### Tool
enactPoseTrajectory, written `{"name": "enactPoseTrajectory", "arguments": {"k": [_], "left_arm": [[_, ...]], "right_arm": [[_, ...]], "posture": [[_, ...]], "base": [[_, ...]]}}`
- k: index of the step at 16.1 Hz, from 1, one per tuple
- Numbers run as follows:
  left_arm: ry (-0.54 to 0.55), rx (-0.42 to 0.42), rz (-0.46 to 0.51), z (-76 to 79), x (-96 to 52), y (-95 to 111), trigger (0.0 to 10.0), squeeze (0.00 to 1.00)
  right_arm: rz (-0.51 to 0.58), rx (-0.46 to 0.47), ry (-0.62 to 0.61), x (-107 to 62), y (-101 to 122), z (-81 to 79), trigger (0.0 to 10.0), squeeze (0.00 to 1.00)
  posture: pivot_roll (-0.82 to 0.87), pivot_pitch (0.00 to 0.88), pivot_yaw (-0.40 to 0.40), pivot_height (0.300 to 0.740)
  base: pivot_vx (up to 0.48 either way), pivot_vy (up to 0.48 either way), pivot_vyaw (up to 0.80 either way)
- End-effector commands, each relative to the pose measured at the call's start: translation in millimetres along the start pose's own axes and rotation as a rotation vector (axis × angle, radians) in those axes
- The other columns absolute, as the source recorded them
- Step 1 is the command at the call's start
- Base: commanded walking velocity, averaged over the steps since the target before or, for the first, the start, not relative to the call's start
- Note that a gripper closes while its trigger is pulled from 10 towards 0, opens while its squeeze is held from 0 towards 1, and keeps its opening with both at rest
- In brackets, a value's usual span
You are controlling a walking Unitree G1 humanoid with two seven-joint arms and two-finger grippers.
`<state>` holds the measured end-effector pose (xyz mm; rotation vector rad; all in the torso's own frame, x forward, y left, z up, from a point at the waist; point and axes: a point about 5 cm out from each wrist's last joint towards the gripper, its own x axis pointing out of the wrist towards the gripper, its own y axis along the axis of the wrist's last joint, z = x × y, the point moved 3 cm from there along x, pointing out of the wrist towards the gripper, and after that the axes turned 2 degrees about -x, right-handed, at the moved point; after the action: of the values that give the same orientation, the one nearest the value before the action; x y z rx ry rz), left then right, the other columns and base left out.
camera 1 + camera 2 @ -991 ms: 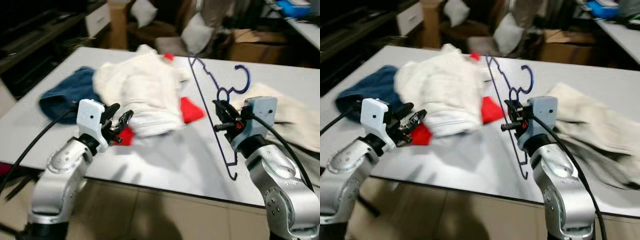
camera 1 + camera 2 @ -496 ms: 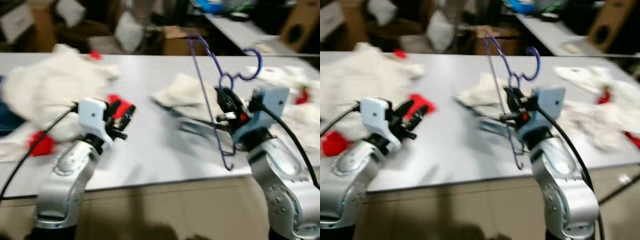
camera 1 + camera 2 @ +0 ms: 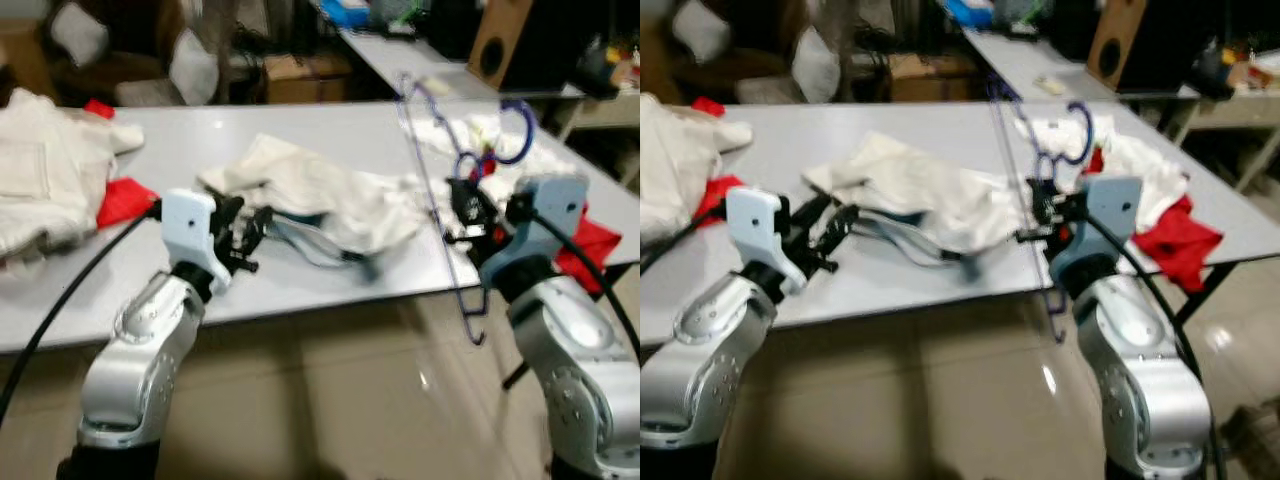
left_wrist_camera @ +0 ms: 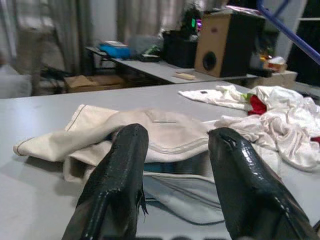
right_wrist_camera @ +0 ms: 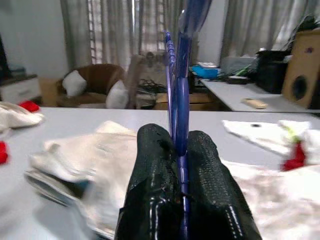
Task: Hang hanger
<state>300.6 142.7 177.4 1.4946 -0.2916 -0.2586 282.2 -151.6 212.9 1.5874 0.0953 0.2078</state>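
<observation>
Blue wire hanger (image 3: 440,190) stands upright in the right gripper (image 3: 462,212), which is clenched on its thin rod; in the right wrist view the two black fingers (image 5: 155,185) press the rod between them. The hanger is held in the air near the right end of the grey table (image 3: 250,140), its hook at the top, and its lower end reaches below the table edge. The head views are blurred, so fine details of the hook are hard to make out. The left gripper (image 3: 245,235) hovers over the table near its front edge with the fingers (image 4: 120,175) apart and holding nothing. Just beyond it lies a cream garment (image 3: 310,195) that partly hides a grey-blue piece under it. White clothes (image 3: 40,170) are cut off by the left border. A red cloth (image 3: 585,245) is partly hidden behind the right arm. No writing can be read on the brown speaker (image 4: 225,42).
</observation>
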Motion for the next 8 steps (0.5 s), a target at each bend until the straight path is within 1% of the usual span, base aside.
{"name": "enactPoseTrajectory", "arguments": {"k": [1, 3, 5, 7, 8], "left_arm": [[-0.012, 0.017, -0.01, 3.8, 3.5, -2.6, 10.0, 0.02], [-0.017, 0.049, -0.027, 1.6, 3.7, -6.0, 10.0, 0.02], [-0.014, 0.074, -0.043, -2.8, 3.2, -9.9, 10.0, 0.02], [-0.011, 0.087, -0.056, -4.7, 3.7, -16.5, 10.0, 0.02], [-0.01, 0.088, -0.06, -5.7, 5.1, -21.0, 10.0, 0.02]], "right_arm": [[-0.038, -0.02, -0.058, -2.2, -9.3, 15.3, 10.0, 0.0], [-0.063, -0.026, -0.073, -3.9, -17.7, 20.4, 10.0, 0.0], [-0.094, -0.011, -0.111, -6.4, -29.0, 27.3, 10.0, 0.0], [-0.166, -0.016, -0.101, -9.4, -49.3, 29.9, 10.0, 0.0], [-0.209, -0.031, -0.091, -10.3, -60.8, 31.2, 10.0, 0.0]], "posture": [[-0.09, 0.0, 0.003, 0.74], [-0.09, 0.0, 0.003, 0.74], [-0.09, 0.0, 0.005, 0.74], [-0.08, 0.0, -0.001, 0.74], [-0.07, 0.0, -0.005, 0.74]], "base": [[0.0, -0.461, 0.0], [0.0, -0.456, 0.0], [0.0, -0.444, 0.0], [0.0, -0.424, 0.0], [0.0, 0.0, 0.0]]}}
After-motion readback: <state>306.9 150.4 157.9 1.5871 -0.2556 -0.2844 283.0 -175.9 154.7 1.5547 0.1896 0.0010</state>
